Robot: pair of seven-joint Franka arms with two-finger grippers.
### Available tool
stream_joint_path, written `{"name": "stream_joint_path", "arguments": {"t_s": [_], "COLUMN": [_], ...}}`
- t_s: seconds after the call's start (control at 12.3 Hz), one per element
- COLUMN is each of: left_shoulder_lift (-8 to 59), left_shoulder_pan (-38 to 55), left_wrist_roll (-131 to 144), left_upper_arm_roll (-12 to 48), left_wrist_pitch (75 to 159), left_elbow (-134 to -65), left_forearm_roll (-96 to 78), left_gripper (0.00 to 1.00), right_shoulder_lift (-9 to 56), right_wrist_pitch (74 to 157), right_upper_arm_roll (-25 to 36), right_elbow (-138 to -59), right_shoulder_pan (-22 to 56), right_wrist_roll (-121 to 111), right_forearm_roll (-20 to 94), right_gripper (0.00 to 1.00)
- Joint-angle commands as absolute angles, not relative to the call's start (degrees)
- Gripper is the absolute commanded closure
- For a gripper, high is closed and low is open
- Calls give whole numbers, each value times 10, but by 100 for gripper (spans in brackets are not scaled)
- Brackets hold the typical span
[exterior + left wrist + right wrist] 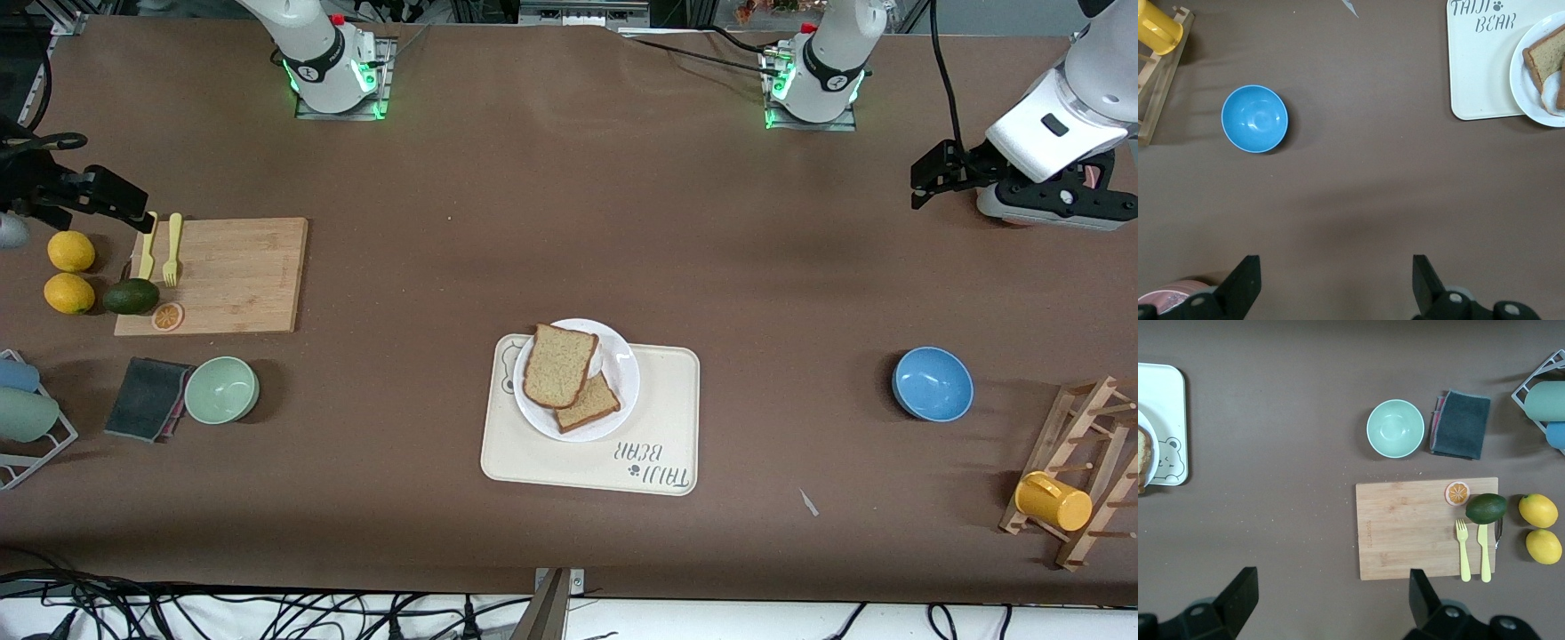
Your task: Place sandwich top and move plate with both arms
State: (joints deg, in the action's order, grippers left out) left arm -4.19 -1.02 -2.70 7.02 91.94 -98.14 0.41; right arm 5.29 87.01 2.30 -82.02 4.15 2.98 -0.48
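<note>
The sandwich top (pixel 557 365) overlaps another slice (pixel 590 404) on the plate (pixel 622 378), which sits on the tray (pixel 662 427).

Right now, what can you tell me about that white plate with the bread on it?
The plate is small, round, plain white and glossy, like ceramic or plastic. It lies flat on the cream bear-print tray, at the tray's corner farthest from the front camera, its rim slightly overhanging the tray's edge. Two bread slices lie on it: a pale speckled slice partly overlapping a darker brown slice. Neither gripper is near it.
</note>
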Motion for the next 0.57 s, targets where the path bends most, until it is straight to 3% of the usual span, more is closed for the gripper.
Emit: {"name": "stream_joint_path", "arguments": {"t_s": [0.0, 0.49], "left_shoulder_lift": [-53, -44], "left_shoulder_pan": [-11, -11], "left_wrist_roll": [-24, -24], "left_upper_arm_roll": [68, 68], "left_wrist_pitch": [929, 928], "left_elbow": [-994, -984], "left_forearm_roll": [-4, -4], "left_gripper": [0, 0], "right_shoulder_lift": [50, 50], "right_wrist_pitch": [861, 861], "right_upper_arm_roll": [23, 23], "right_elbow": [-816, -816], "right_shoulder_pan": [41, 41], "right_wrist_roll": [25, 25], "right_forearm_roll": [4, 4], "right_gripper": [0, 0]}}
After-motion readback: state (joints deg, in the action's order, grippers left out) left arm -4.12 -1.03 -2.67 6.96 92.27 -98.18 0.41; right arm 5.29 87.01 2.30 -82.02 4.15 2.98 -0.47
